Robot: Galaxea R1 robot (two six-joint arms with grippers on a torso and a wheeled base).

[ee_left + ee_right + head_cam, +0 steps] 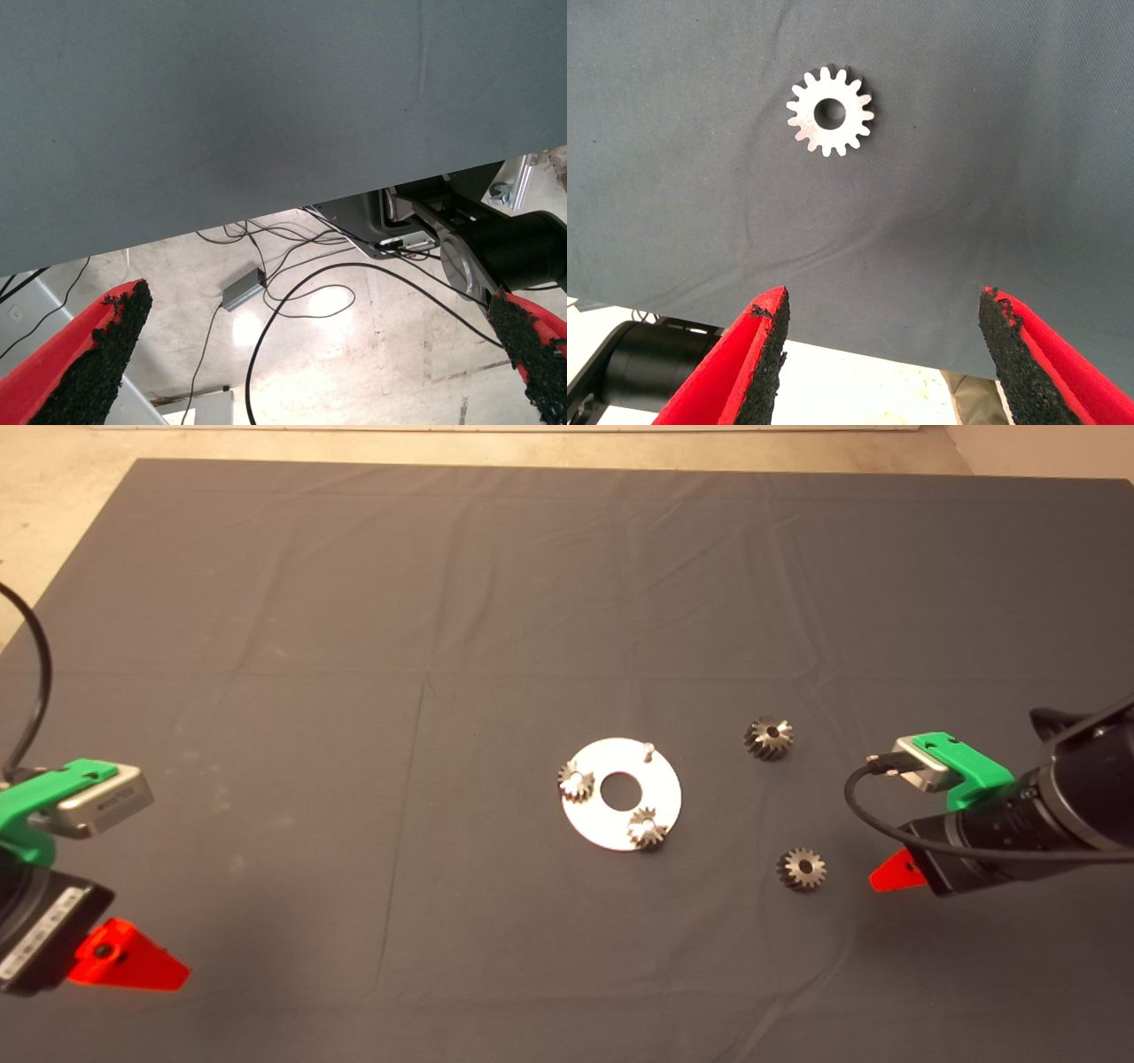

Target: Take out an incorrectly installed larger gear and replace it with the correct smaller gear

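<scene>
A round silver plate (594, 824) lies mid-mat with two shiny gears (576, 781) (648, 829) on its pins and one bare pin (649, 749). To its right the dark cone-shaped larger gear (768, 737) sits loose on the mat. Nearer the front edge lies the smaller gear (803, 868), flat face and round bore up, which the right wrist view also shows (830, 111). My right gripper (890, 875) (881, 354) hovers open just right of the smaller gear, holding nothing. My left gripper (133, 961) (328, 354) waits open at the mat's lower left.
The dark mat (354, 602) has soft creases. Beyond its edge the left wrist view shows the floor with cables (292, 292) and a small grey box (241, 289).
</scene>
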